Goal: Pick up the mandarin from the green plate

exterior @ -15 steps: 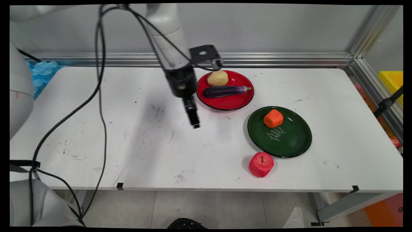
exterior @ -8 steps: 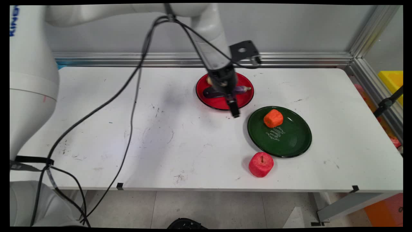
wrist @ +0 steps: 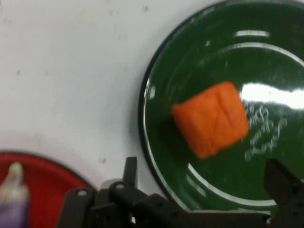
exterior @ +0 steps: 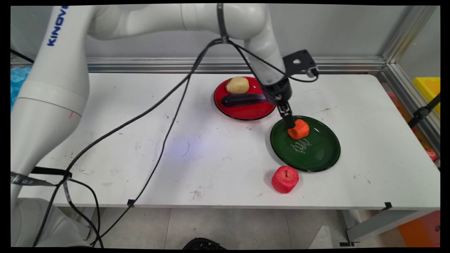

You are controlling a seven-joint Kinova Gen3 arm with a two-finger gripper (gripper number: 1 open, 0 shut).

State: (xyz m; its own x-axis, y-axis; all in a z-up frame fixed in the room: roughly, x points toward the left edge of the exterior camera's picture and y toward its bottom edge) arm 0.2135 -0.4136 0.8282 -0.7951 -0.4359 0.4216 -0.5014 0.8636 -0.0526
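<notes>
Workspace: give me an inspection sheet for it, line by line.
Surface: white table, scuffed with dark marks.
Things: orange block on the green plate; potato and eggplant on the red plate; red apple on the table in front of the green plate.
Clutter: nothing seen on the table beyond these.
Hand: the hand hangs over the green plate's left part, next to the orange block; fingers spread in the hand view, nothing between them.
Cables: black cables droop from the arm across the table's left half.
Surroundings: grey wall, metal rail behind the table, yellow bin at right.
</notes>
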